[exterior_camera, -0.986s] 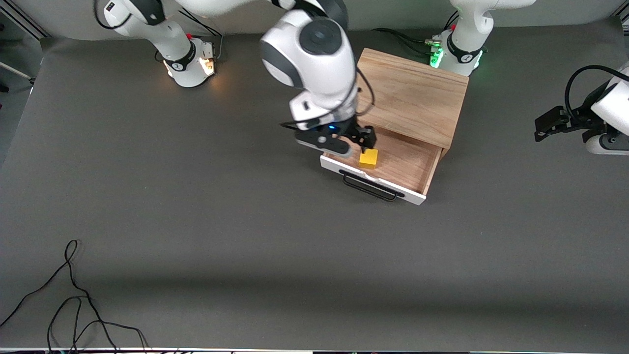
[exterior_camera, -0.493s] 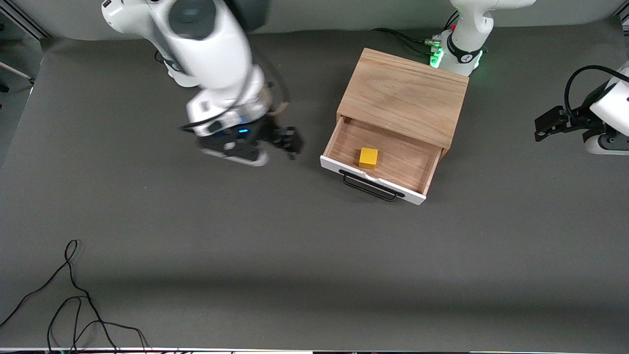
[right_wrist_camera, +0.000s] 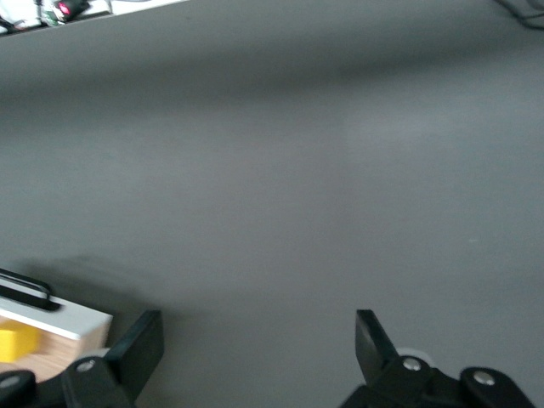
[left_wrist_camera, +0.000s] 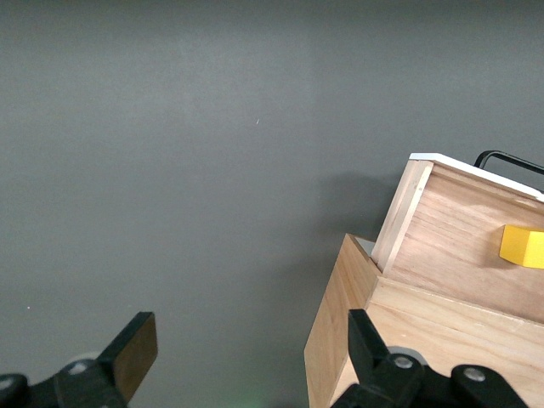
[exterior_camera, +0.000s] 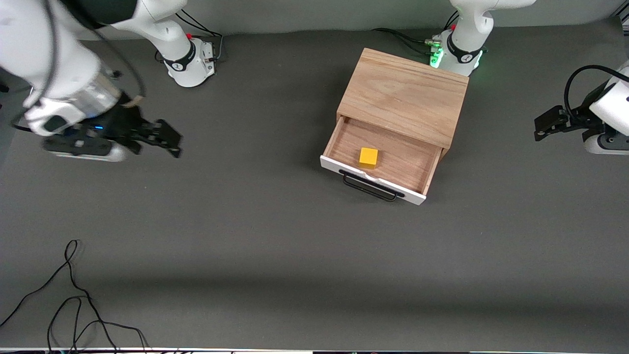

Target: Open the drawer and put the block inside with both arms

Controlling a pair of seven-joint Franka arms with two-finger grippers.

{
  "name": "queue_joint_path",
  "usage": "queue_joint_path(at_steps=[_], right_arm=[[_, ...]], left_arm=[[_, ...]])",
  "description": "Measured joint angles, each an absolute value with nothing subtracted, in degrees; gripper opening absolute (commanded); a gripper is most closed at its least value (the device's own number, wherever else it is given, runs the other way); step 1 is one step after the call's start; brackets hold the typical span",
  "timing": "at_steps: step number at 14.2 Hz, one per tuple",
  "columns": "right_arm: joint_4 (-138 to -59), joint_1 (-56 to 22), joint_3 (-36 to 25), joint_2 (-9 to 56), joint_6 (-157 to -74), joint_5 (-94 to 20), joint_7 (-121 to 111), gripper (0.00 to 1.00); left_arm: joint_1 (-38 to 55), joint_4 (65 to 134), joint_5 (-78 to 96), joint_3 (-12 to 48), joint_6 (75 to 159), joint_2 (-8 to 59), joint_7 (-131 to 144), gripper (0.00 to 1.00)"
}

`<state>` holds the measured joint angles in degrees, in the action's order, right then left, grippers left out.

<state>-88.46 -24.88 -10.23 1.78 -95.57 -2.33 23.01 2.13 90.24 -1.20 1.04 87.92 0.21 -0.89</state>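
We find the right arm's black two-finger gripper (exterior_camera: 164, 140) up over the bare grey table (exterior_camera: 255, 236) toward the right arm's end, well apart from the cabinet. Its fingers (right_wrist_camera: 136, 348) stand spread wide with nothing between them, as the right wrist view makes plain. The white jointed right arm (exterior_camera: 54, 73) rises from its base at the top of the front view.

The left arm's black two-finger gripper (exterior_camera: 543, 125) hangs over the table at the left arm's end, apart from the cabinet, and this arm waits. In the left wrist view we see its fingers (left_wrist_camera: 132, 348) parted widely and empty.

The light oak box cabinet (exterior_camera: 405, 96) sits on the table just in front of the left arm's green-lit base (exterior_camera: 459, 51). Its shallow light-wood drawer with the white front panel (exterior_camera: 383, 160) is pulled out toward the front camera, with the black wire handle (exterior_camera: 368, 187) on the panel's face.

The small bright yellow cube (exterior_camera: 368, 158) rests on the drawer floor, close to the white front panel and toward the drawer's end that lies nearer the right arm. No gripper touches it.

We also note a loose black cable (exterior_camera: 73, 305) lying on the table near the front camera, at the right arm's end.
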Motion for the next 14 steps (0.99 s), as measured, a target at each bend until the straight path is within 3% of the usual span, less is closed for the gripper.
queue_joint_path(at_steps=[5, 14], right_arm=[[-90.8, -24.8, -19.8, -2.0, -91.0, -2.3, 10.4, 1.00], [-90.7, -24.9, -21.7, -0.3, -91.2, -2.1, 4.1, 1.00]], left_arm=[[2.1, 90.2, -1.2, 1.1, 87.8, 0.2, -0.9, 1.00], [2.1, 90.2, -1.2, 1.3, 87.7, 0.2, -0.9, 1.00]])
